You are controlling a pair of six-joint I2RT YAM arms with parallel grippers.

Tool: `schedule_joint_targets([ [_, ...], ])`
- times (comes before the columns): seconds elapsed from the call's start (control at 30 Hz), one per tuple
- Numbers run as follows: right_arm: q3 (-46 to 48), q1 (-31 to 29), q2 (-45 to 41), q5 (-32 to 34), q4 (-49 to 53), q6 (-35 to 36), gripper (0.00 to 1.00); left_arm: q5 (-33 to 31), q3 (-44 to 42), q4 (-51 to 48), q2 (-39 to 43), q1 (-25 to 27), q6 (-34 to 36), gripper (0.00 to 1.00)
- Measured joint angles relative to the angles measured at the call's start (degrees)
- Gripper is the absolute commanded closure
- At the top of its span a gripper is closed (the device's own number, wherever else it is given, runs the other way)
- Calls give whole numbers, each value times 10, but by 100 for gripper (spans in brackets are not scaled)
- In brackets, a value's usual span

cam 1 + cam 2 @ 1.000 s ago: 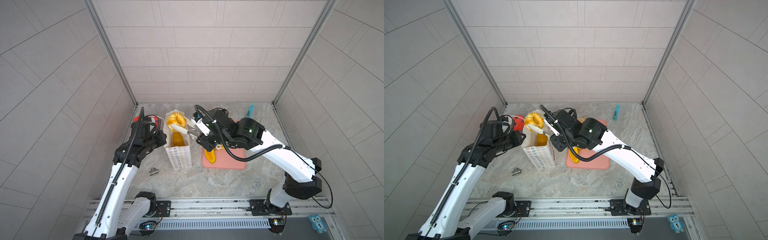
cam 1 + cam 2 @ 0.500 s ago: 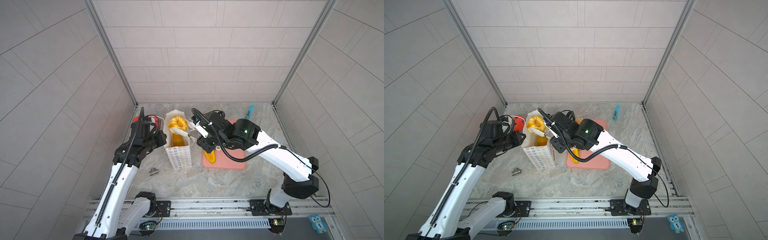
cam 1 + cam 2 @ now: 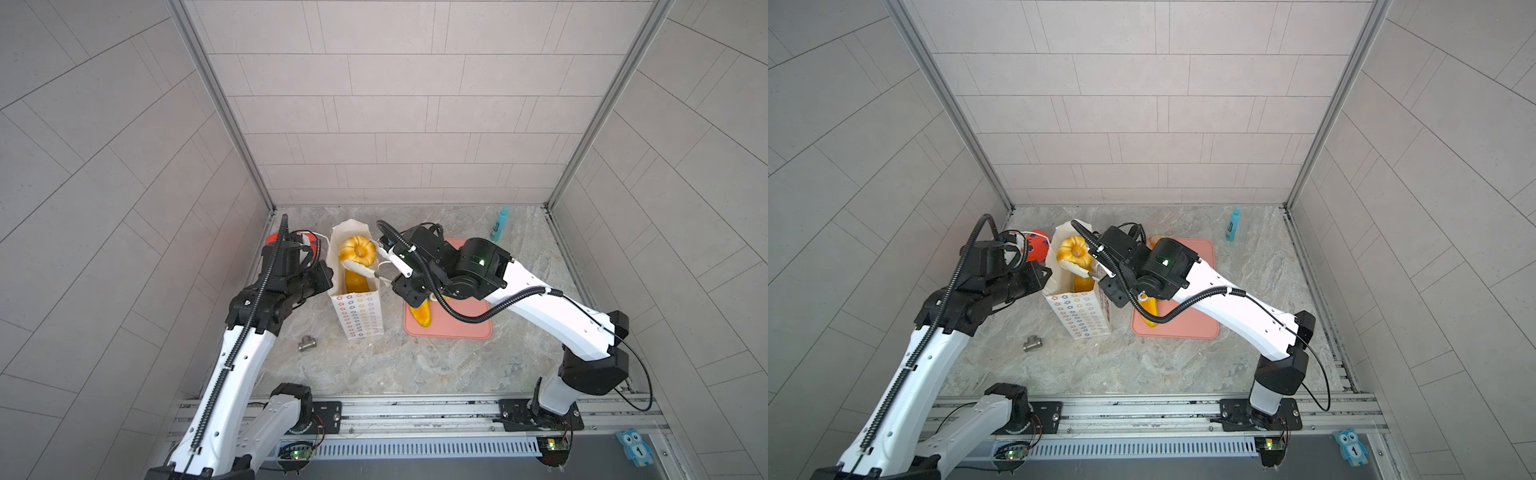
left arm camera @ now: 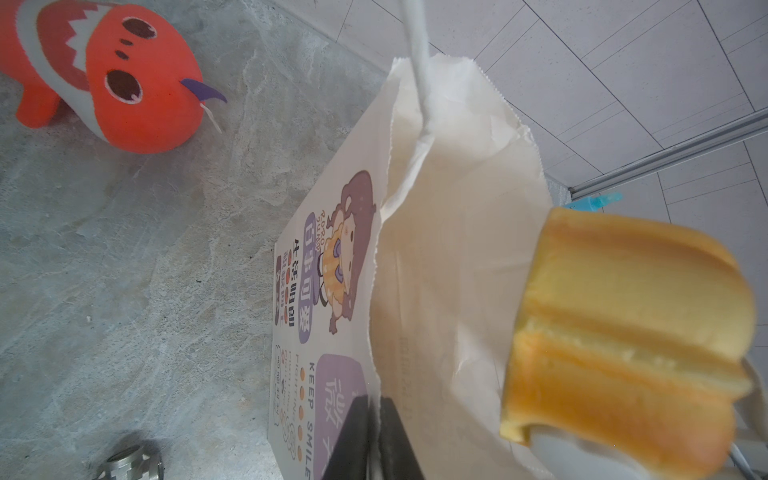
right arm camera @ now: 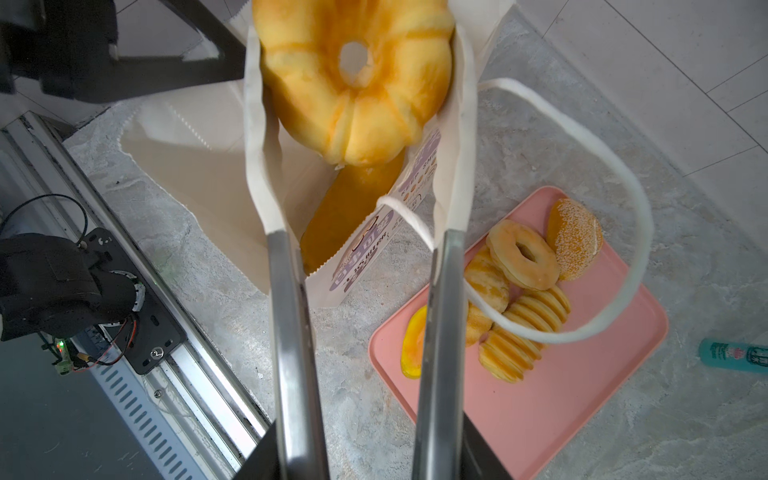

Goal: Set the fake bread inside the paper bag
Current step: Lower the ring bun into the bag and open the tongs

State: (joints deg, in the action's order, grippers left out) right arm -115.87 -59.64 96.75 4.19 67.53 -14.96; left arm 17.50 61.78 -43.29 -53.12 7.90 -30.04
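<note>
**Ring donut held at the mouth of the bag while the bag is kept open**

Nearest to the front edge of the surface lies a small metal fitting (image 3: 306,343), apart from everything; it seems to have no part in the task.

Behind it, left of the middle, the paper bag (image 3: 360,318) stands upright. The left gripper (image 4: 376,405) is clenched on the bag's wall on the side of the left edge, with the paper pinched between its dark fingers (image 4: 353,440). Most likely this grip keeps the tall, light bag from tipping and keeps its mouth spread. A long loaf (image 5: 347,212) stands on end inside, probably because the bag is too narrow for it to lie flat.

The right gripper (image 5: 358,50) reaches over from the tray side and holds the ring donut (image 5: 353,95) right at the mouth. The donut fills the gap and touches both pads (image 5: 254,124), so it looks grasped, perhaps only lightly. Taken by its sides, it can fall straight in. One cord handle (image 5: 602,145) lies across a finger and may catch.

Just right of the bag, the pink tray (image 5: 561,407) carries the rest of the fake bread (image 5: 486,286): a second ring donut (image 5: 521,257), a sesame bun (image 5: 575,239), ridged rolls (image 5: 536,309). Much of the task is therefore not yet done.

Farther back, a red plush fish (image 4: 116,83) sits by the left edge and a teal bottle (image 3: 500,224) near the far right corner.
</note>
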Motion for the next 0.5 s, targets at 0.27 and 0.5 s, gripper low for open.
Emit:
schedule_joint_targets([
  [0.27,0,-2,0,2,-1,0,45,0,0,0,0,0,0,88],
  [0.5,0,-3,0,4,-2,0,45,0,0,0,0,0,0,88],
])
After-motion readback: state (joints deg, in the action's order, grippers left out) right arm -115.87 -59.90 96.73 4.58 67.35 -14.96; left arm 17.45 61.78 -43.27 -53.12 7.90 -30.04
